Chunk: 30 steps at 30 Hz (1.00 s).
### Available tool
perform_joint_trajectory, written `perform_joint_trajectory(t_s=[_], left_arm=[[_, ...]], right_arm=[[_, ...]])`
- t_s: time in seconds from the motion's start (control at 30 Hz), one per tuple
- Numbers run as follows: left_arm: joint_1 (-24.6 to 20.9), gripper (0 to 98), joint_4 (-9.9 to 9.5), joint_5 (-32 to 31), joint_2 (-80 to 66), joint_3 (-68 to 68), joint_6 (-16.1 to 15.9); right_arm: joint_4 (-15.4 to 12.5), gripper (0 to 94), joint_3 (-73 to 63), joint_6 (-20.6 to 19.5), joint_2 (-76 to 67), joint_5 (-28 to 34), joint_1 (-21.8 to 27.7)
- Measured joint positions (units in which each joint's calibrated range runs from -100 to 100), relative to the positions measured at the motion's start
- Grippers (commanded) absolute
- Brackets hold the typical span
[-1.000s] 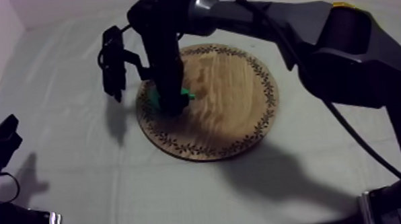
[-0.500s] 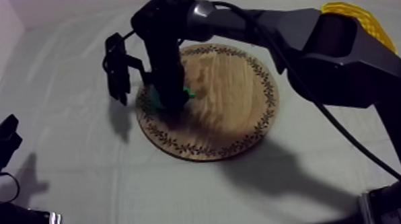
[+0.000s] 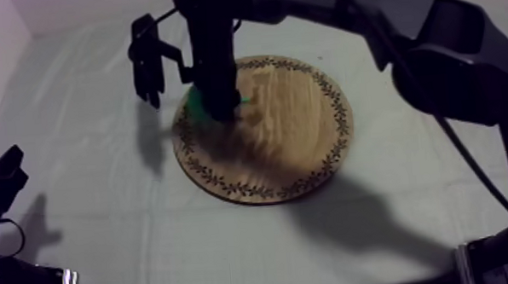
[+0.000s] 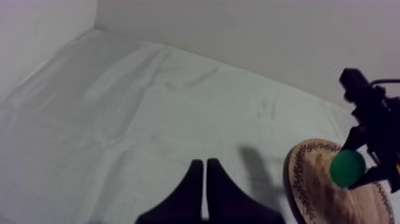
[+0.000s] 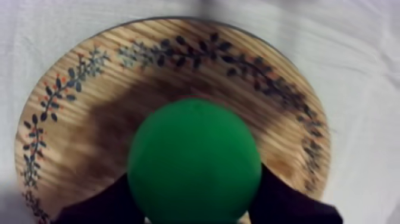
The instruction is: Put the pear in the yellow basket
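Creased cloth [image 3: 81,190] under board [image 3: 300,140]; right tool [image 3: 218,110] grips pear [image 5: 194,161].

Top view: pear [image 3: 236,99] mostly hidden behind right gripper [image 3: 219,112], only green slivers at its sides; can't tell if it touches the board [image 3: 291,137]. Right arm [image 3: 439,45] cut off at right edge. Left gripper [image 3: 3,174] low at left, partly cut by the edge. Right wrist view: pear covers board's middle, both fingers [image 5: 95,205] show at its sides; part of pear and of board's rim cut off by the edge. Left wrist view: board cut by the edge, part hidden behind pear.
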Motion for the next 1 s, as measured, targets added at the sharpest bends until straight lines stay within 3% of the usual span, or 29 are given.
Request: perform_joint_trajectory(t_s=[0.4,0.6,1.0], left_arm=[[0.0,0.1,0.0,0.0,0.0,0.0,0.0],[0.0,0.1,0.0,0.0,0.0,0.0,0.0],[0.0,0.1,0.0,0.0,0.0,0.0,0.0]], right_arm=[[4.8,36.0,10.5,-3.5,-17.2,-5.3,6.3],[5.5,36.7,15.8,-6.9,-24.2,-5.2,10.7],[7.8,37.5,22.4,-14.9,-32.2,-7.5,23.8]])
